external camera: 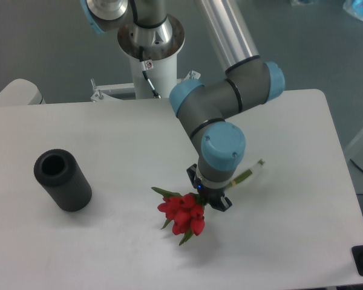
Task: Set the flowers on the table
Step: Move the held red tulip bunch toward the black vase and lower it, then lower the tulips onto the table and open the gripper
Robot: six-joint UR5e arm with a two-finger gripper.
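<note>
- near the front middle of the table (302, 121), you are carrying the flowers (183, 213) in the gripper (209, 198); the jaws are sitting narrow on the green stems, just behind the red blooms, though the wrist is hiding the fingertips themselves.
- the blooms are hanging out to the left of the jaws and the tied stem ends (247, 174) are poking out to the right, behind the blue wrist joint. you are looking at a bunch held about a hand's width above the tabletop.
- if you are releasing from too high, the bunch is likely dropping bloom-first, since the heavy end is the red one, and it may be rolling or bouncing toward the front edge.
- if you are pressing down too far, you are risking crushed petals or bent stems, because the thin stems are offering little resistance.
- if the jaws are opening only partly, leaves or the tie may be snagging on a finger, and the bunch may be lifting again as you retreat.
- the black cylinder (63, 179) is standing well apart to the left, so you are not risking contact there unless you are swinging wide.
- you are safest lowering slowly, opening fully, then rising straight up.
</note>
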